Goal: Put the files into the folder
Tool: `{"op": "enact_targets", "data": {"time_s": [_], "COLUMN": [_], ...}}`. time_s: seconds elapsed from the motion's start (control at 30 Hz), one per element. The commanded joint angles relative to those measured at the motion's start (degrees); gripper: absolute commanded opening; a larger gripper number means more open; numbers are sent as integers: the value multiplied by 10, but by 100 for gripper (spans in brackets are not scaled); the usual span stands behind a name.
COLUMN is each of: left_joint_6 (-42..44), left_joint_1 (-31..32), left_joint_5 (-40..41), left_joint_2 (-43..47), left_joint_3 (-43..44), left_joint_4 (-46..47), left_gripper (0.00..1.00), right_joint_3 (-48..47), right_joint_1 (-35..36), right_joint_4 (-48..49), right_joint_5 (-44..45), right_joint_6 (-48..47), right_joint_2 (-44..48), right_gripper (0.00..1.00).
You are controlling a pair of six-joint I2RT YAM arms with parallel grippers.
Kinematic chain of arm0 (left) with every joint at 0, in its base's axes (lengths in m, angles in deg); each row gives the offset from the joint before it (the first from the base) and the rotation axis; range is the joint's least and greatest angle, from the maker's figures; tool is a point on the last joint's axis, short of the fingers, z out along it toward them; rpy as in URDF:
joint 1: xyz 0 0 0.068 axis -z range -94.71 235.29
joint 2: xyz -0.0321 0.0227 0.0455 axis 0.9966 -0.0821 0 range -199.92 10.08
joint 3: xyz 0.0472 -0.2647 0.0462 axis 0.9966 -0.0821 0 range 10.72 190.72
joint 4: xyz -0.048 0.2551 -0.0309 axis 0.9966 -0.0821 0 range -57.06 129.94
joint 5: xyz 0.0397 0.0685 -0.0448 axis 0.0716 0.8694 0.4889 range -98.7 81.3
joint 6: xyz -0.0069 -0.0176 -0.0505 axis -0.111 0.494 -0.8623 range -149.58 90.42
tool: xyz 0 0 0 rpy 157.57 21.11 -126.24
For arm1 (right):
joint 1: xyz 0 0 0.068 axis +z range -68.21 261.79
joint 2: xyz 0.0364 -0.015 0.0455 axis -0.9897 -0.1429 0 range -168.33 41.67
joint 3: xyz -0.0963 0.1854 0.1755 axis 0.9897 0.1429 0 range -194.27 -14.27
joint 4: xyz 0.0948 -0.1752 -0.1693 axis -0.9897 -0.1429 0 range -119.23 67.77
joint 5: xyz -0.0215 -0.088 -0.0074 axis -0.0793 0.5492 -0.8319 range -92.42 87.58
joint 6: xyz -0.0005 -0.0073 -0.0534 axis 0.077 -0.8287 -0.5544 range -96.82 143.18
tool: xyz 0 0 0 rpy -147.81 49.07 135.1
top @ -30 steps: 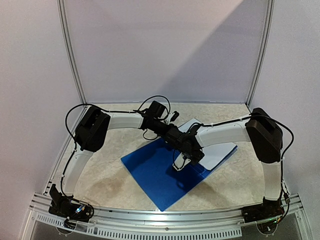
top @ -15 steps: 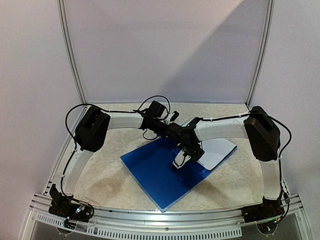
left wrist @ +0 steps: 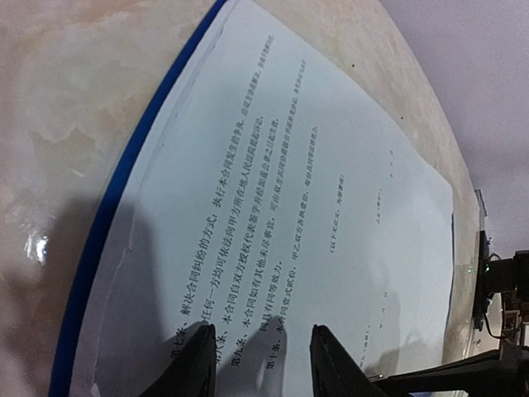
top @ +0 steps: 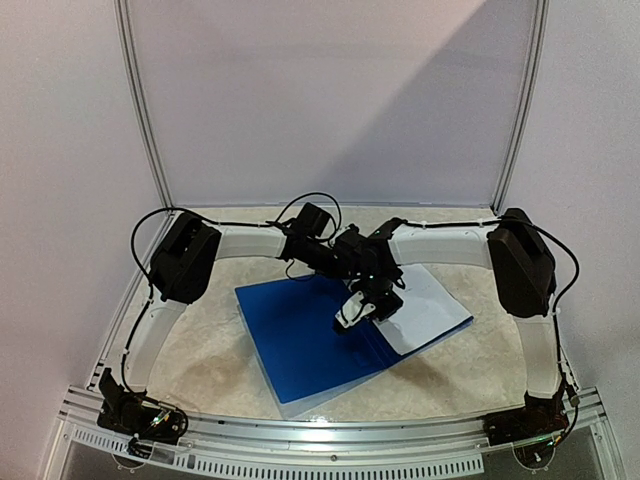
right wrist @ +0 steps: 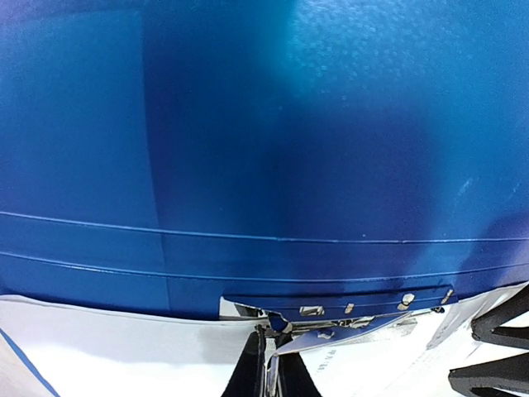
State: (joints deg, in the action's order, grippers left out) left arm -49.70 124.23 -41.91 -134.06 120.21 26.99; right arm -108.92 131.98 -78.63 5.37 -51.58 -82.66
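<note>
The folder (top: 290,335) lies open on the table (top: 200,370), with its blue cover on the left. In the middle, at the spine, the right gripper (right wrist: 266,372) has its fingers pressed together just beside the one metal clip (right wrist: 339,314). Whether it holds the lever I cannot tell. The left gripper (left wrist: 260,368) is spread over the files (left wrist: 314,190), which lie on the right half. I judge the step in hand is the clamping. Next, the sheet edges must sit under the clip. There is one folder. Only the top sheet can be counted.

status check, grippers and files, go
Left gripper open, at the files. Right gripper shut at the folder's metal clip. The files lie in the open folder; nothing else in the way.
</note>
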Motion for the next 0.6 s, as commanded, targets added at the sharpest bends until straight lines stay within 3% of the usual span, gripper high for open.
{"op": "enact_targets", "data": {"time_s": [0.0, 0.2, 0.4, 0.57], "left_joint_6": [7, 12, 12, 12], "left_joint_1": [-4, -4, -3, 0], "left_joint_5": [30, 29, 32, 33], "left_joint_2": [-20, -9, 4, 5], "left_joint_3": [-27, -27, -28, -28], "left_joint_4": [-65, -68, -72, -73], "left_gripper": [40, 40, 40, 40], "right_joint_3": [7, 3, 56, 48], "right_joint_1": [20, 37, 35, 6], "right_joint_4": [-22, 87, 191, 167], "right_joint_5": [-95, -25, 37, -42], "right_joint_6": [53, 148, 179, 217], "right_joint_2": [4, 52, 98, 122], "right_gripper": [5, 13, 39, 47]}}
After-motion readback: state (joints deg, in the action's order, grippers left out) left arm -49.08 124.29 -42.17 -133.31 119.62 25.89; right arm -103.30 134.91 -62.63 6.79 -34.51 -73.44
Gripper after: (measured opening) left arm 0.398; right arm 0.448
